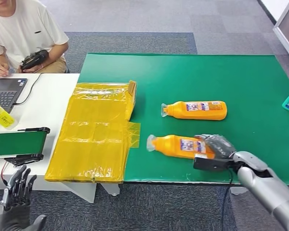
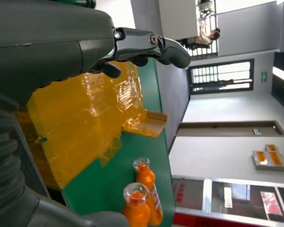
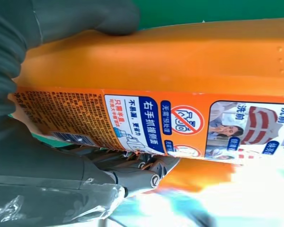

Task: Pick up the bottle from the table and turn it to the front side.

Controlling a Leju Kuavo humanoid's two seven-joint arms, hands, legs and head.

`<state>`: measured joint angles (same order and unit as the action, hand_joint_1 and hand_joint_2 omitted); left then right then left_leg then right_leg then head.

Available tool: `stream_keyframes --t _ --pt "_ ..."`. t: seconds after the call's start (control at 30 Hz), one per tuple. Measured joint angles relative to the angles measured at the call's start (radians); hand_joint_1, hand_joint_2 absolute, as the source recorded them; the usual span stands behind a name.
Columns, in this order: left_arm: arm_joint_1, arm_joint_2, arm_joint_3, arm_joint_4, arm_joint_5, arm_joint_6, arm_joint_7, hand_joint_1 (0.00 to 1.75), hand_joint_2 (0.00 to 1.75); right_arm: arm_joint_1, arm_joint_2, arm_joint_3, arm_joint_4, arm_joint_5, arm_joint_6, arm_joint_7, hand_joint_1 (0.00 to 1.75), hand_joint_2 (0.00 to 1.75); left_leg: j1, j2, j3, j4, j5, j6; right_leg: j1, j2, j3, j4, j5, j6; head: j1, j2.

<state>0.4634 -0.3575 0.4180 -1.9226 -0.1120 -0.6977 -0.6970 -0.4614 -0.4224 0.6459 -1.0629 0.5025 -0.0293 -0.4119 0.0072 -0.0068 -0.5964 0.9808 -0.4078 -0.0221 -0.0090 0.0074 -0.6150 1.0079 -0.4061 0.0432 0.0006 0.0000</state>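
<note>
Grasp step. Right hand [image 1: 214, 147] wraps the base end of the near bottle [image 1: 174, 145], which is held on its side just above the green bench [image 1: 244, 77], cap toward the yellow plastic sheet [image 1: 94, 132]. The right wrist view shows the thumb on one side of the orange body and fingers [image 3: 147, 172] on the other; the label with small print faces the camera. The bottle is already lifted. A second bottle [image 1: 195, 110] lies just behind, apart. Left hand [image 1: 17, 197] is held up beside the bench, fingers spread, holding nothing.

Next, by my reading: firm grip, then rotate about the long axis until the front label faces up.
</note>
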Motion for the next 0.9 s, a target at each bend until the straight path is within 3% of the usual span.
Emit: stream_keyframes --t 0.13,0.2,0.3,0.63,0.9 --pt "-0.027 0.013 -0.117 0.000 0.015 0.081 0.016 0.00 1.75 0.157 0.188 -0.107 -0.183 0.179 -0.139 -0.027 1.75 1.75 0.001 0.000 0.000 0.000 0.000 -0.003 0.002 0.000 -0.002 0.001 -0.001 -0.002 -0.001 0.000" --pt "-0.048 0.031 -0.195 0.001 0.042 0.135 0.038 0.00 1.75 0.201 0.279 -0.140 -0.253 0.195 -0.139 -0.038 1.75 1.75 0.002 0.000 0.000 0.000 0.001 -0.004 0.003 -0.001 -0.002 0.001 -0.002 -0.003 -0.001 0.000" --pt "-0.073 0.066 -0.309 0.007 0.064 0.209 0.050 0.00 1.75 0.237 0.369 -0.179 -0.315 0.196 -0.125 -0.054 1.75 1.75 0.002 0.000 0.000 0.000 0.001 -0.004 0.003 -0.001 -0.002 0.001 -0.001 -0.004 0.000 0.000" --pt "-0.100 0.148 -0.468 0.022 0.087 0.253 0.059 0.00 1.75 0.292 0.478 -0.250 -0.372 0.202 -0.089 -0.120 1.75 1.75 0.001 0.000 0.000 0.000 0.000 -0.003 0.001 -0.001 -0.002 0.000 0.000 -0.002 0.000 0.000" --pt "-0.179 0.183 -0.613 0.033 0.078 0.334 0.088 0.00 1.75 0.334 0.567 -0.187 -0.355 0.281 -0.145 -0.139 1.75 1.75 0.001 0.000 0.000 0.000 0.001 -0.003 0.002 -0.001 -0.002 0.000 -0.001 -0.003 -0.001 0.000"
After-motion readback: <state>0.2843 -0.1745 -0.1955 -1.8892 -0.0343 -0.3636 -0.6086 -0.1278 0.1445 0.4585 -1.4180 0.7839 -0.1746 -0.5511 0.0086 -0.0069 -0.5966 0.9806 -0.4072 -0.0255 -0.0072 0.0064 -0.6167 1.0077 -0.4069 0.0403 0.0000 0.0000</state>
